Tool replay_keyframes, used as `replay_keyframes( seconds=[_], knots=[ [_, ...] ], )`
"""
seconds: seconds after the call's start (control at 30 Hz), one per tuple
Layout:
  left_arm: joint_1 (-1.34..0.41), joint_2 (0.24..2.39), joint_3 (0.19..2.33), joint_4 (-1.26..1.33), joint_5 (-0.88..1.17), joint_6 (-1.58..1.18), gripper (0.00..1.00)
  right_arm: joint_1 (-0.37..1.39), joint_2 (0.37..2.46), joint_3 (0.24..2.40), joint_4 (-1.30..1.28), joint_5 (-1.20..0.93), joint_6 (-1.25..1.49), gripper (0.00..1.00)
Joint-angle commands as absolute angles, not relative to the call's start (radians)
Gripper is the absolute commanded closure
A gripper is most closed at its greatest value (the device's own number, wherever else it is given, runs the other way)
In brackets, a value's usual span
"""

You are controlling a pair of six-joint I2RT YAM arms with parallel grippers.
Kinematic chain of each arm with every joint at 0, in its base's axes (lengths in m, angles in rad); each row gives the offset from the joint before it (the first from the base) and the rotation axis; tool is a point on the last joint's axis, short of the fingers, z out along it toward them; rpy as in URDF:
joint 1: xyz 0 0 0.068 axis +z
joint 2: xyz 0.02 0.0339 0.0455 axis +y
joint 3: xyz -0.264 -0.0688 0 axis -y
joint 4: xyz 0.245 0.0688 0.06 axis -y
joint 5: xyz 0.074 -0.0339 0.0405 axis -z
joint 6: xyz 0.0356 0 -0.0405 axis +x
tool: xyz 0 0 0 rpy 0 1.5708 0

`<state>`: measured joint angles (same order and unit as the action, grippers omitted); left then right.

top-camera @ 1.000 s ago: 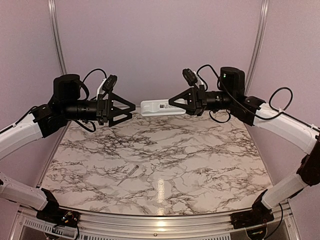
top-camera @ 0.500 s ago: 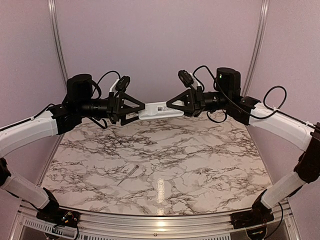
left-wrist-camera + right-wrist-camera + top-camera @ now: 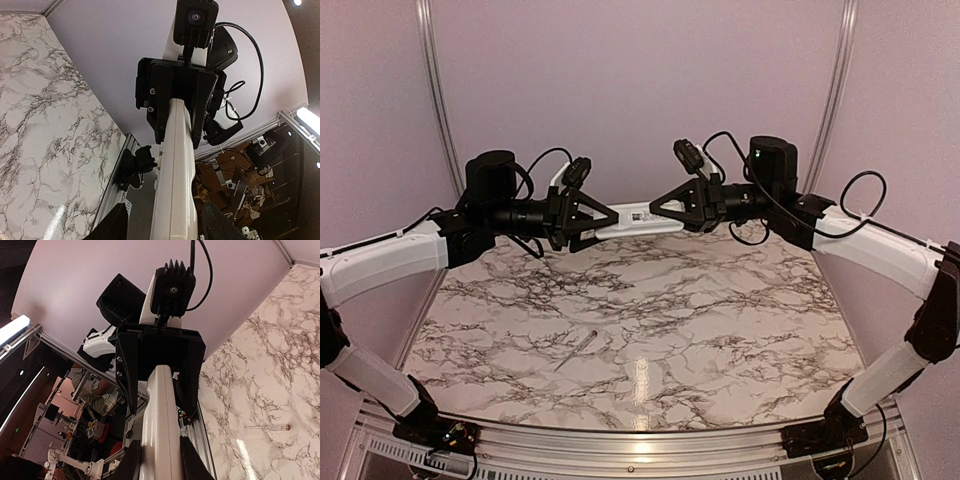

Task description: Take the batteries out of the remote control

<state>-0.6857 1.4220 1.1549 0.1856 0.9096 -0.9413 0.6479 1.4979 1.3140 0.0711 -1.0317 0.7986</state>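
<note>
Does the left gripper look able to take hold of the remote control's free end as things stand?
Probably yes. The free end of the remote control lies between the open fingers of the left gripper, the right gripper clamps the other end in mid-air, and nothing sits between.

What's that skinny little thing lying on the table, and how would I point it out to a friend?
Look at the marble-patterned table, toward its near edge, left of centre. A thin pale grey stick lies there slanted, by itself. Unlike the chunky white remote control held in the air farther back, it is needle-slim and rests flat.
</note>
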Motion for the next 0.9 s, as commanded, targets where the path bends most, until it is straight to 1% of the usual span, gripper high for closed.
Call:
replay_keyframes(
  seconds=[0.0,0.2,0.4,0.7,0.87],
  knots=[
    [-0.690,1.447,1.191,0.228,0.946,-0.957,0.49,0.655,1.521,1.368,0.098,-1.040,0.781,1.00],
    [-0.690,1.450,1.185,0.230,0.944,-0.963,0.57,0.655,1.530,1.364,0.090,-1.044,0.770,1.00],
    [-0.696,1.450,1.168,0.237,0.939,-0.974,0.62,0.655,1.525,1.350,0.094,-1.035,0.768,1.00],
    [-0.699,1.456,1.165,0.269,0.931,-0.998,0.61,0.654,1.524,1.346,0.092,-1.029,0.758,1.00],
    [-0.703,1.459,1.160,0.284,0.926,-1.003,0.56,0.655,1.525,1.338,0.092,-1.022,0.760,1.00]
  ],
)
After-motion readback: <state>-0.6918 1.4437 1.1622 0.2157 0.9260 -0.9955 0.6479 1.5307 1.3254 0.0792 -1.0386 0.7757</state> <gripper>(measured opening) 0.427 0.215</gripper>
